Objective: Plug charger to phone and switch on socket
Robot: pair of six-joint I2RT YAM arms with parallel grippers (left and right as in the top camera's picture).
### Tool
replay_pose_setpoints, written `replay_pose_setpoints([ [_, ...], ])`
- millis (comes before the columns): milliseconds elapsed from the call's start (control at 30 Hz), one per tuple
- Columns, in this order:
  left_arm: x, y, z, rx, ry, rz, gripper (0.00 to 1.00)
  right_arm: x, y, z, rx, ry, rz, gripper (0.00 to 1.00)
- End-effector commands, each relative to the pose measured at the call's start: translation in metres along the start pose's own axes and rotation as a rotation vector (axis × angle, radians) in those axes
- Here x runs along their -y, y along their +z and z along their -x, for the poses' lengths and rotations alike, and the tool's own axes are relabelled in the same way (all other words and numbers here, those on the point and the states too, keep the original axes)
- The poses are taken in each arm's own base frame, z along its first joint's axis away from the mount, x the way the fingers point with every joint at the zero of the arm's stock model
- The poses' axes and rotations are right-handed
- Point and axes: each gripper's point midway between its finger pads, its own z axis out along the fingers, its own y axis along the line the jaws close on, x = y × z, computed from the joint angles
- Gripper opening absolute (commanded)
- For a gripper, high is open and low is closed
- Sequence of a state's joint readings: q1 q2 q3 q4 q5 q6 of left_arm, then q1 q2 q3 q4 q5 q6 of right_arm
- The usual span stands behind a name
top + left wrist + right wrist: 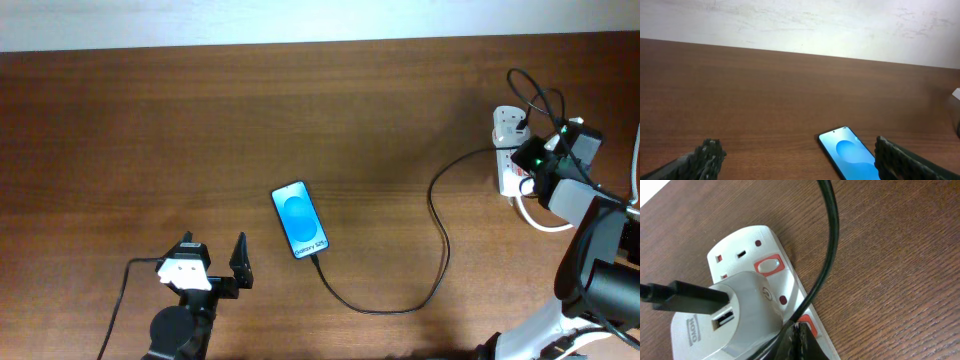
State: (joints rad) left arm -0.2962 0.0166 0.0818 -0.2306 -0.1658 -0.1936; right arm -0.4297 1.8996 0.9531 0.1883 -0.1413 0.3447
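Right tool (799,340) closed at socket (747,239), charger (740,317) plugged into it — and into phone (299,219).

Our left gripper (213,258), at seven o'clock overhead, is black with a white block (182,266) and ribbed pads (892,155). Our right arm (598,252), at four o'clock, is dark grey with a green light (537,160).

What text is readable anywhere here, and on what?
"HOCO", rotated, probable reading: side of the white plug adapter.
White line on the phone screen: too small to read.
Power strip: red markings, no legible words.
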Motion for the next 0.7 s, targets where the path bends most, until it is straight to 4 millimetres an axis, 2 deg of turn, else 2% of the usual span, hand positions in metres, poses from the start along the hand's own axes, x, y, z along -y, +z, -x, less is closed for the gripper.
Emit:
replay_pose_setpoints([
  [0, -0.001, 0.001, -0.003, -0.003, 0.017, 0.004, 0.99, 0.004, 0.01, -0.01, -0.031, 0.017, 0.001, 0.04],
  [100, -0.001, 0.001, -0.003, -0.003, 0.018, 0.004, 0.99, -0.008, 0.009, -0.008, -0.027, 0.013, 0.065, 0.04],
  [333, -0.001, 0.001, -0.003, -0.003, 0.017, 0.004, 0.99, -0.023, 0.008, -0.019, -0.076, 0.009, 0.135, 0.04],
  [467, -0.001, 0.001, -0.003, -0.003, 0.017, 0.004, 0.99, -0.019, 0.009, -0.029, -0.113, 0.013, 0.103, 0.04],
  [667, -0.001, 0.001, -0.003, -0.003, 0.017, 0.004, 1.0, -0.016, 0.008, -0.034, -0.13, 0.017, 0.089, 0.04],
])
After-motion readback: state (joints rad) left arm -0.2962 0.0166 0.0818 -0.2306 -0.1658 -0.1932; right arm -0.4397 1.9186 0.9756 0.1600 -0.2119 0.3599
